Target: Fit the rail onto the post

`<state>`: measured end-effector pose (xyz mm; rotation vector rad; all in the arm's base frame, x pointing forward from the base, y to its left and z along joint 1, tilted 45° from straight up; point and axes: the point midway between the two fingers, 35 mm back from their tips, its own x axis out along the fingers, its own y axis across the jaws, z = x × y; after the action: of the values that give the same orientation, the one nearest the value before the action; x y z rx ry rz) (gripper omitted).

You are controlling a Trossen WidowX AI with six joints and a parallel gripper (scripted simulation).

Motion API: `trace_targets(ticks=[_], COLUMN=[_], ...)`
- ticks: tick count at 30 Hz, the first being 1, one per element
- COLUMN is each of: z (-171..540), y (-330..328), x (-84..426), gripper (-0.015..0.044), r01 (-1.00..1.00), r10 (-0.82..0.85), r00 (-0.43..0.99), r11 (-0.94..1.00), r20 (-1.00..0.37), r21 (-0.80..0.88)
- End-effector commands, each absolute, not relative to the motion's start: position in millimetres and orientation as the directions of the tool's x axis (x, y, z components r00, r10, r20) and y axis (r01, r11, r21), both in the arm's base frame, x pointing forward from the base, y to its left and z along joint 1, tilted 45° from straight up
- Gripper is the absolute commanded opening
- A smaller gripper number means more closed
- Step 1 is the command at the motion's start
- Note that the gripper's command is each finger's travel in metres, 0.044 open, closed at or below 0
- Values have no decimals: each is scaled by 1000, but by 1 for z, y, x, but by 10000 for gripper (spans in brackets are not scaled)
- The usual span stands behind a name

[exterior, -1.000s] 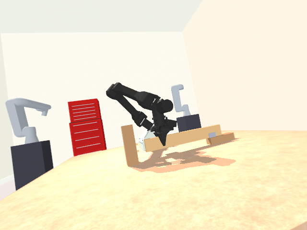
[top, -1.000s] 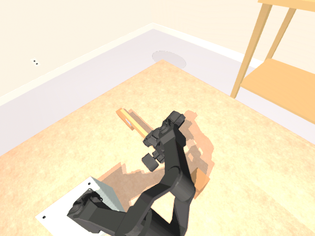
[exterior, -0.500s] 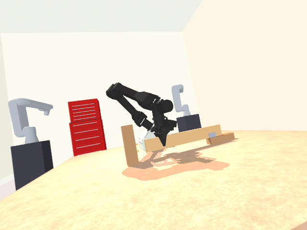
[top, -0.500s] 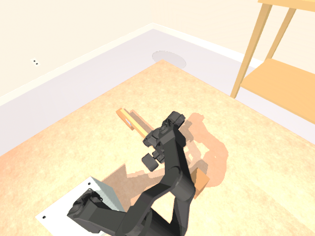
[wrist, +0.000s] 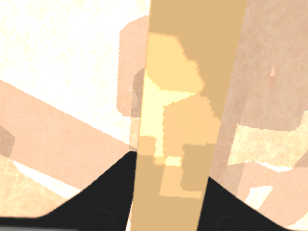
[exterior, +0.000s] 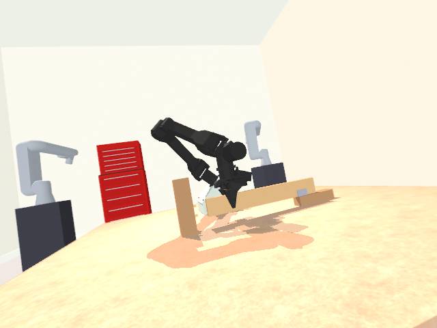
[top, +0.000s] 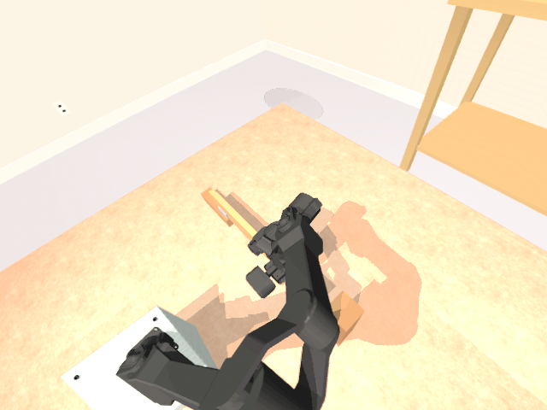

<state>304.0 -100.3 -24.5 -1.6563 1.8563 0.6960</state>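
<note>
The long wooden rail (top: pixel 233 214) (exterior: pixel 268 193) (wrist: pixel 192 48) has its far end at the grey bracket (top: pixel 223 212) (exterior: pixel 302 192) on the low footboard block (top: pixel 212 203) (exterior: pixel 319 197). My gripper (exterior: pixel 233 206) (wrist: pixel 154 161) is shut on the rail near its near end, one finger on each side. That end is off the table, with its shadow below. The short post (top: pixel 352 311) (exterior: pixel 185 208) stands upright past it, with a gap between. Two small pegs (exterior: pixel 196 206) show faintly on its rail side. The rail's end holes are hidden; exact level and peg alignment cannot be told.
The arm's pale base box (top: pixel 127 348) stands at the near left in the top view. The arm passes over the table beside the post and partly hides it. A wooden shelf (top: pixel 494 145), a red cabinet (exterior: pixel 123 186) and two grey robots stand beyond the table.
</note>
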Motion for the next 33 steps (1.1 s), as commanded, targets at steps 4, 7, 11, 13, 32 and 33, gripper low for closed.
trace_targets(ticks=[4, 7, 11, 13, 32, 33], z=[-24, -23, -23, -23, -18, -18], y=[-101, -102, -103, -104, -107, -107], x=[304, 304, 304, 304, 304, 304], gripper=[0, 0, 0, 0, 0, 0], r01=[-994, -994, -994, -994, -994, -994], r10=[-706, -706, -706, -706, -706, -706], r00=[-87, -87, -87, -87, -87, -87], r11=[103, 103, 103, 103, 103, 103], r20=[-703, -703, -703, -703, -703, -703], r21=[19, 19, 19, 19, 19, 19])
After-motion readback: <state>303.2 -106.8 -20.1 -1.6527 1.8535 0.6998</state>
